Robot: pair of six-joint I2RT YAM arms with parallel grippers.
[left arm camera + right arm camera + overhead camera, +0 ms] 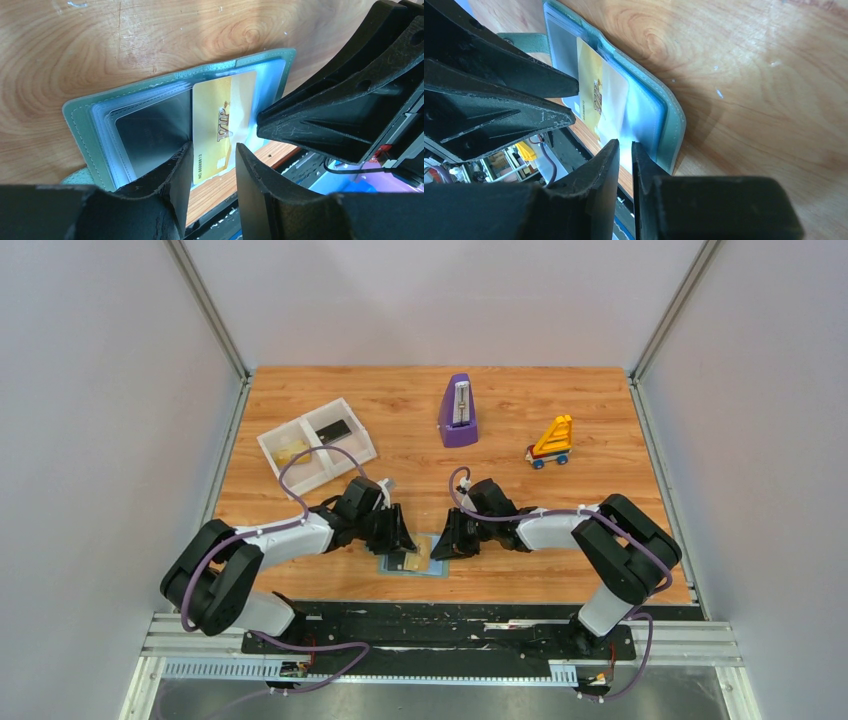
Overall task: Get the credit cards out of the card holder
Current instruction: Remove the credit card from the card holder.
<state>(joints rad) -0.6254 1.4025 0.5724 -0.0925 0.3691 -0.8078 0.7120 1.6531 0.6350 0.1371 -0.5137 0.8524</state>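
Close to the middle of the counter's near edge lies the card holder (pixel 435 568), opened flat, its long axis along that edge; a gold card (pixel 220 125) marked VIP sticks partly out of the pocket on the right arm's side, long axis crosswise, free long side pointing at the left arm's side; a dark grey pane (pixel 150 130) fills the other pocket, card or shadow I cannot tell; left gripper (pixel 214 165) is narrowly parted astride the gold card, contact unclear; right gripper (pixel 625 150) is almost closed, pinching the holder's clear sleeve; from overhead both hide much of the holder; a white tray (pixel 272 462) toward the far left corner holds a dark card (pixel 333 429).
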